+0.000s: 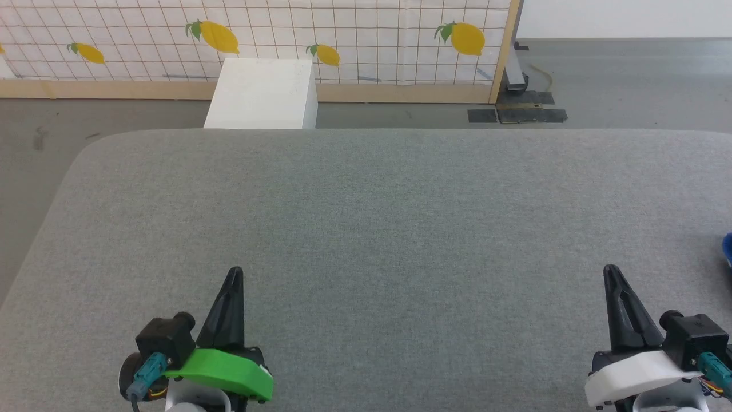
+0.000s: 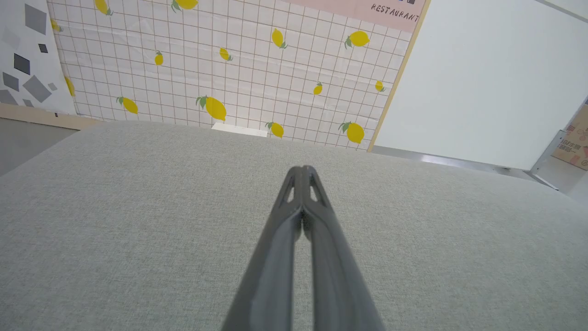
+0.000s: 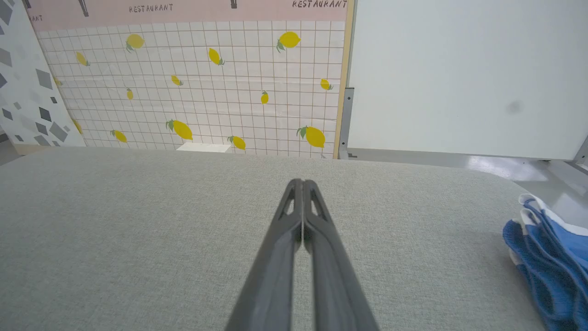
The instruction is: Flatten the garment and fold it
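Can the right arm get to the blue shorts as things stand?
Probably yes. The shorts lie bunched on the table to the right of the right gripper, with nothing between them; its jaws are shut and must open first.

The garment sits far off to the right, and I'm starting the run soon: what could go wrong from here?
The garment lies bunched near the right edge of the table, so a clumsy reach by the right gripper might push it off. Its stacked folds invite pinching several layers. The head view catches a sliver, so aiming may suffer.
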Tool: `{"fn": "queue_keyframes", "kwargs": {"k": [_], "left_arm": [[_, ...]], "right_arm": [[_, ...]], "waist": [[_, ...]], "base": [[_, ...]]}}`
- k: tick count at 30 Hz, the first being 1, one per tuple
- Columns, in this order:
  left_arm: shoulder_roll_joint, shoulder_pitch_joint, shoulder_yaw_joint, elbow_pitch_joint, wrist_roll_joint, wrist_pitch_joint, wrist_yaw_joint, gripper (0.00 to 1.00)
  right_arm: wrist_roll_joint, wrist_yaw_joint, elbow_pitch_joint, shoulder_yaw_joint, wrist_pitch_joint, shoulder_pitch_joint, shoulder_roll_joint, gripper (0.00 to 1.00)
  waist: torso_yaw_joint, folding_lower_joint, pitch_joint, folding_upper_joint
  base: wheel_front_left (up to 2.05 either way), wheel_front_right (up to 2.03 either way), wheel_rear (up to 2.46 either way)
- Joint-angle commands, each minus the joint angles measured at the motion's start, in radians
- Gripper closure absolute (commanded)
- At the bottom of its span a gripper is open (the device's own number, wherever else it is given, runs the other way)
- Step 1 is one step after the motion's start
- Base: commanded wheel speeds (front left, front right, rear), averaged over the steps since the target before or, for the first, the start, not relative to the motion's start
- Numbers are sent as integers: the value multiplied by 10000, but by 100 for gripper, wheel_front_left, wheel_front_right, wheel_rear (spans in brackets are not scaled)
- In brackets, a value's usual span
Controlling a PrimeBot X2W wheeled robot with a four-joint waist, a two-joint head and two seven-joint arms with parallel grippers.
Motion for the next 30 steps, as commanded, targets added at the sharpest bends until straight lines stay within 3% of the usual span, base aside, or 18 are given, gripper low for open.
{"fn": "queue_keyframes", "kwargs": {"k": [1, 30], "left_arm": [[0, 0, 2, 0, 0, 2, 0, 100], [-14, 58, 136, -419, 680, 660, 306, 100]], "right_arm": [[0, 0, 0, 0, 0, 0, 0, 100], [-90, -5, -161, 277, 472, -148, 6, 100]], "waist": [[0, 1, -1, 0], [-9, 1, -51, 0]], "base": [[0, 0, 0], [0, 0, 0]]}}
